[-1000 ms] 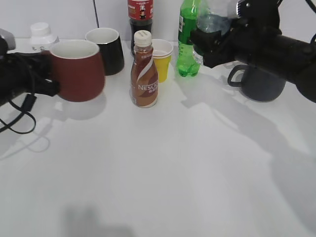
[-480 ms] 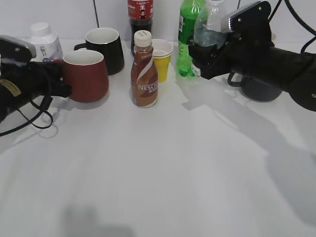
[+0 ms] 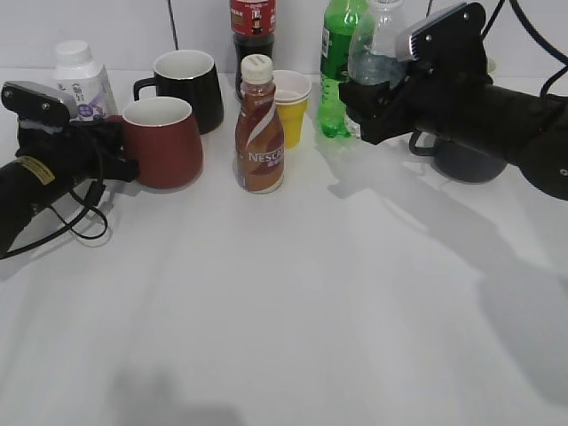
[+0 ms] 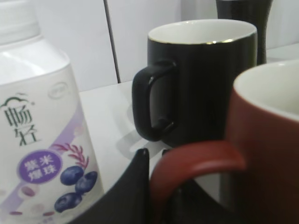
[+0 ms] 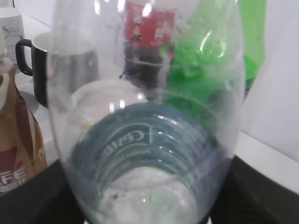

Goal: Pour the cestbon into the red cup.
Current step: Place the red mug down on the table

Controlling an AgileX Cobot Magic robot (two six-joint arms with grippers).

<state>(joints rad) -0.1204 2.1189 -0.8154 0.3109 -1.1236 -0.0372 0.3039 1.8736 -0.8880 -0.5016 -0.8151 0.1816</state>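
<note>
Dark red mug, the red cup (image 3: 162, 142), sits left of the Nescafe bottle (image 3: 259, 126), upright on the white table (image 3: 293, 302), mouth up. My left gripper (image 3: 120, 153) is closed on its loop handle; in the left wrist view the black fingers (image 4: 135, 186) pinch the red handle (image 4: 196, 161), with the black mug (image 4: 205, 74) behind and a white yogurt-drink bottle (image 4: 37, 140) to the left.

Right gripper (image 3: 373, 98) is clamped round the lower body of the cestbon (image 3: 374, 49), held upright, off the table, well right of the Nescafe bottle and in front of the green soda bottle (image 3: 335, 62). Right wrist view shows the clear ribbed body and dark teal label (image 5: 140, 140) filling the frame between the jaws.

Key relation: cup lies well to the left of the cestbon, with the Nescafe bottle and yellow cup (image 3: 290, 106) between them. Bottle axis is vertical, neck up. I judge both arms are setting the cup and bottle down; letting go of them comes next.
</note>
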